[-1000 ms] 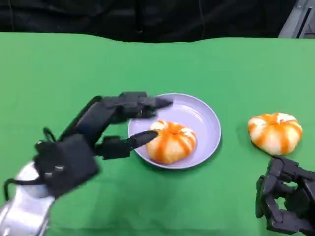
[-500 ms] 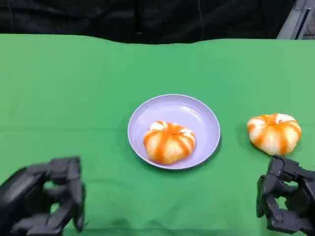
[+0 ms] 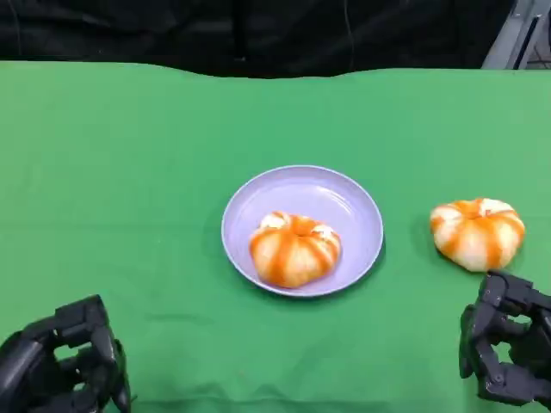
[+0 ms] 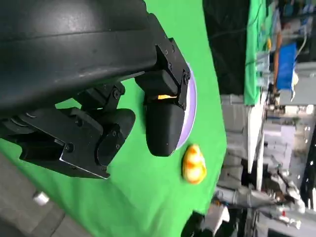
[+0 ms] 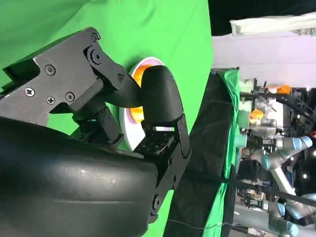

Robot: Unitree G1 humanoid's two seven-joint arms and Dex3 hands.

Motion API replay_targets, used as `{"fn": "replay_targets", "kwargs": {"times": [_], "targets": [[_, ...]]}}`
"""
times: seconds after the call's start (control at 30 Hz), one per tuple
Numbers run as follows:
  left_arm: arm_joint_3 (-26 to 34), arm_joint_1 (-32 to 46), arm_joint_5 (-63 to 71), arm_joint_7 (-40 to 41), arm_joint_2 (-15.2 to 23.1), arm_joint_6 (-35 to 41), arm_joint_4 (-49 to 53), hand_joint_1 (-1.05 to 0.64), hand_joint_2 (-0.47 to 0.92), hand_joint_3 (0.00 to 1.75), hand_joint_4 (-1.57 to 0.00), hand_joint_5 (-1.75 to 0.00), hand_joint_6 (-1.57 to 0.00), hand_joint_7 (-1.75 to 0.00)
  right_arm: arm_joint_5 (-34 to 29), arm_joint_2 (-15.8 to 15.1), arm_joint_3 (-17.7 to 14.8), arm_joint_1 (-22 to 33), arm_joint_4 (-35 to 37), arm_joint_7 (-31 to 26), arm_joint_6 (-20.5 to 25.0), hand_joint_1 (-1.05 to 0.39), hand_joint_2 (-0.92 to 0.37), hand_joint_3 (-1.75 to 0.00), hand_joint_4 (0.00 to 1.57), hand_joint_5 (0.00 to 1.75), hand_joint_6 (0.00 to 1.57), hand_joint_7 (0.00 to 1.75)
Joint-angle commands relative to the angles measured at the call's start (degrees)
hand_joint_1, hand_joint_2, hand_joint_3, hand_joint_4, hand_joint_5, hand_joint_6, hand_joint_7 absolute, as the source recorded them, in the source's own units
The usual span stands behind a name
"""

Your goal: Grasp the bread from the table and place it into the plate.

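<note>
Orange-striped bread (image 3: 294,249) lay in our lilac plate (image 3: 349,203); a second bun (image 3: 478,232) sat right. Our left hand (image 3: 65,366) and right hand (image 3: 508,351) were curled in, holding nothing.

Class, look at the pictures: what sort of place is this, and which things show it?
Probably a robotics lab: a table under green cloth, black curtain behind, and other robot arms in the background.

One orange-striped bun (image 3: 294,249) sits in the lilac plate (image 3: 344,198) — another bun (image 3: 478,233) lies right, seemingly apart.
</note>
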Motion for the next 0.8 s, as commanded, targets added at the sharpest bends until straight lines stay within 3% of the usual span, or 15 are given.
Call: {"fn": "replay_targets", "kwargs": {"times": [0.03, 0.8], "targets": [[0.92, -0.04, 0.36, 0.69, -0.71, -1.67, -0.01, 0.14, 0.73, 1.16, -0.87, -1.75, -0.69, -1.75, 0.26, -0.54, -0.25, -0.09, -0.17, 0.18, -0.74, -0.12, -0.53, -1.23, 0.89, 1.75, 0.74, 1.69], [2.34, -1.03, 2.46, 2.77, -3.48, -6.14, 2.66, 0.10, 0.68, 1.18, -0.80, -1.75, -0.66, -1.75, 0.31, -0.54, -0.21, 0.26, -0.60, 0.34, -0.35, -0.09, -0.58, -1.18, 0.88, 1.75, 0.73, 1.68]]}}
